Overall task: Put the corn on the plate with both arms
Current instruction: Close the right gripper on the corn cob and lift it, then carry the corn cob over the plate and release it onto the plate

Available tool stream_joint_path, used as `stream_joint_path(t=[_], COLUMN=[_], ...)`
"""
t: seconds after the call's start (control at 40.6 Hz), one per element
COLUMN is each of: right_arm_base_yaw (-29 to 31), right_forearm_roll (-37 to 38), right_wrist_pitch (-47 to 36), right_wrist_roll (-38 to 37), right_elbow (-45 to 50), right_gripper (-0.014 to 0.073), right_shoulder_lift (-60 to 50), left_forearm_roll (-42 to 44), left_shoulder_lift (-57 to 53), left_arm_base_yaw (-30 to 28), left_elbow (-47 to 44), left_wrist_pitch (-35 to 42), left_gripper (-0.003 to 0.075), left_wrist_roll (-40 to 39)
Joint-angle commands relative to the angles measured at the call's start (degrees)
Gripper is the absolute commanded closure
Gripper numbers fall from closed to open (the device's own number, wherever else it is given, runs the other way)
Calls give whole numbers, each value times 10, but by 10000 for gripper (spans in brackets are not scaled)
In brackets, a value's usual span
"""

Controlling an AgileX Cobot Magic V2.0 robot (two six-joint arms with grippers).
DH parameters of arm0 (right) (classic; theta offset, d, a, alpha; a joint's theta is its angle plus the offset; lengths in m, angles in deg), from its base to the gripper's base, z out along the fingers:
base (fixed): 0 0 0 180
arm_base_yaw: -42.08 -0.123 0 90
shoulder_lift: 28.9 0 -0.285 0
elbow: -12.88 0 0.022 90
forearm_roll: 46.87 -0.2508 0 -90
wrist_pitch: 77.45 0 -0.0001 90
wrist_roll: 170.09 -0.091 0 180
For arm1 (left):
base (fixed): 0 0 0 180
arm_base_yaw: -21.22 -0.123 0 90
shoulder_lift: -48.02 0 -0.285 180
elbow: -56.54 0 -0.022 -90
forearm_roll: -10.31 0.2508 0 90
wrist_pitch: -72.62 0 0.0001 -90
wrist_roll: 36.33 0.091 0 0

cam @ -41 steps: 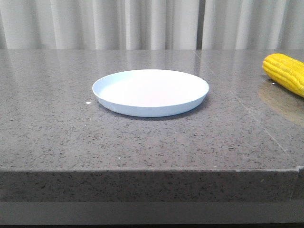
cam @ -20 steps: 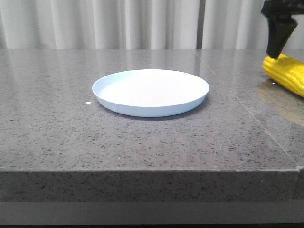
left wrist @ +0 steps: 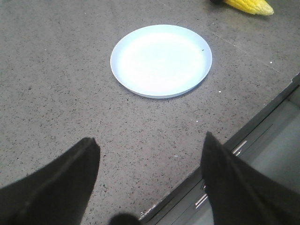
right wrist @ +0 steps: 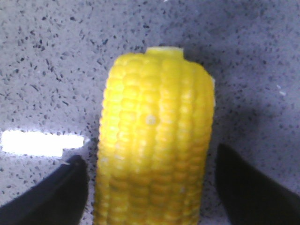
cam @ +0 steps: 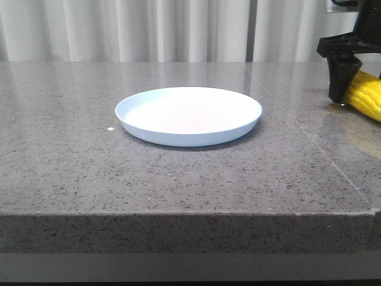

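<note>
On the left, the left gripper [left wrist: 147,180] was held part open and empty above the grey table [cam: 71,155], well short of the plate [cam: 189,115], which sat bare near the middle. At the far right, the corn [cam: 365,95] lay flat on the table, well apart from the plate, its long axis running back-left to front-right. The right gripper [right wrist: 150,187] was spread wide, one finger on either side of the cob, nothing yet gripped. The cob was judged stiff, fairly light, rounded and liable to roll; a hold across its thick middle was judged best.
</note>
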Motion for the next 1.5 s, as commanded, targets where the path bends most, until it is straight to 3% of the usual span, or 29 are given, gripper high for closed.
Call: stream_joint_path(t=[0.0,0.025,0.074,0.394,0.788,1.084,1.281,1.355,1.478], right_arm_base_yaw=[1,1,1,-17,-196,-251,-251,-251,-251], right_forearm_roll=[4,4,4,-14,-74,-83,-144,-152,-151], right_wrist_pitch=[-8,-5,0,32,118,73,13,3,9], right_wrist_roll=[4,4,4,4,26,-86,-101,-101,-101], right_elbow=[-20,-20,-20,-23,-169,-214,-214,-214,-214], right_gripper=[247,311,348,314,314,314,310,254,38], right_shoulder_lift=[-27,-27,-27,-68,-65,19,69,82,89], left_forearm_roll=[-1,-1,-1,-1,-1,-1,-1,-1,-1], left_shoulder_lift=[1,1,1,1,1,1,1,1,1], left_arm_base_yaw=[3,3,3,3,3,3,3,3,3], left_elbow=[14,14,14,14,14,14,14,14,14], left_wrist_pitch=[43,43,43,43,43,43,43,43,43], left_gripper=[260,260,260,260,260,261,260,260,260], left_wrist_roll=[-6,-6,-6,-6,-6,-6,-6,-6,-6])
